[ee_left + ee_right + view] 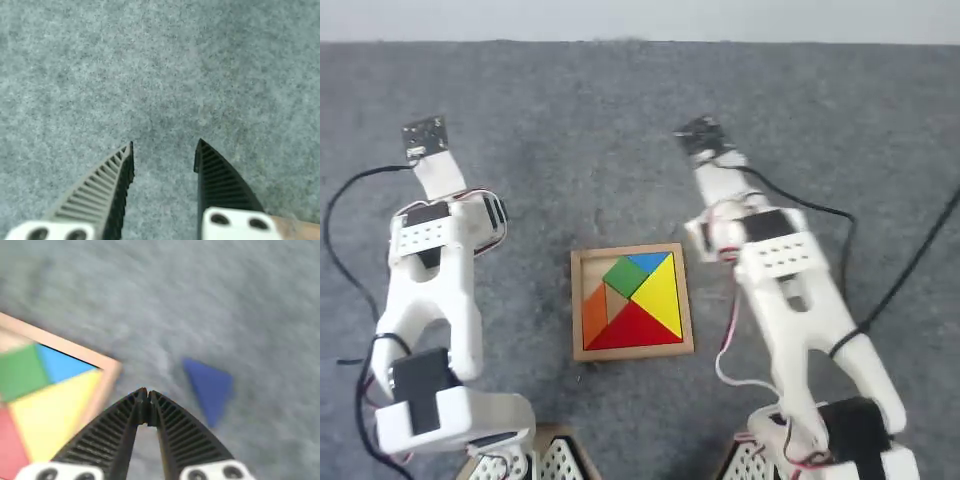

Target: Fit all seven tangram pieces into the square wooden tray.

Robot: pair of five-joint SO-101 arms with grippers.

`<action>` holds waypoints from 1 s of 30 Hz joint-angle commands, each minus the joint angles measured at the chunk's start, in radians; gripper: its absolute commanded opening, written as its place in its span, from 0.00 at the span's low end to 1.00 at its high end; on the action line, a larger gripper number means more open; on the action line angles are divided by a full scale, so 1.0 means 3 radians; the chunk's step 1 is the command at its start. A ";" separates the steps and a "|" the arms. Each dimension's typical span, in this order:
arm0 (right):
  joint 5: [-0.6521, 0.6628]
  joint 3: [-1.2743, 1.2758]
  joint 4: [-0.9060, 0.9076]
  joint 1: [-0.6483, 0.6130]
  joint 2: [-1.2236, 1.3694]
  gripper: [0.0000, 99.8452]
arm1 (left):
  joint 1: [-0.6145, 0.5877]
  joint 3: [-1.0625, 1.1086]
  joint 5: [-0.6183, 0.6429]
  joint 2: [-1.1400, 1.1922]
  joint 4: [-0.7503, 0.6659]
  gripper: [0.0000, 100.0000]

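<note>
Right gripper (146,392) is pinched closed on nothing, tips over the carpet (150,60) just beside a corner of the wooden tray (630,251). Left gripper (164,145) is spread open and empty, well apart from the tray. The dark blue triangle (210,387) lies flat on the carpet near the tray, outside it. The other coloured pieces (660,290) sit inside. Risks: closed jaws would shove the triangle rather than grip it, the thin flat piece may slip on soft carpet, and a low approach could bump the rim and unseat the seated pieces.
</note>
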 commanded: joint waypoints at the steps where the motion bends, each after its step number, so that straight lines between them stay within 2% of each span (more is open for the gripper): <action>1: 0.0414 -0.0174 0.0043 0.0299 -0.0003 0.10 | 0.0005 -0.0141 0.0010 -0.0010 -0.0082 0.18; 4: 0.0639 -0.0235 0.0038 0.0340 0.0289 0.17 | 0.0005 -0.0141 0.0010 -0.0010 -0.0082 0.18; 16: 0.1238 -0.1135 0.0054 0.0437 0.1562 0.18 | 0.0005 -0.0136 0.0010 -0.0010 -0.0082 0.18; 21: 0.1713 -0.1187 0.0228 0.0494 0.1701 0.26 | 0.0005 -0.0141 0.0010 -0.0010 -0.0087 0.18; 30: 0.1867 -0.1176 0.0008 0.0483 0.1731 0.26 | 0.0005 -0.0141 0.0010 -0.0010 -0.0087 0.18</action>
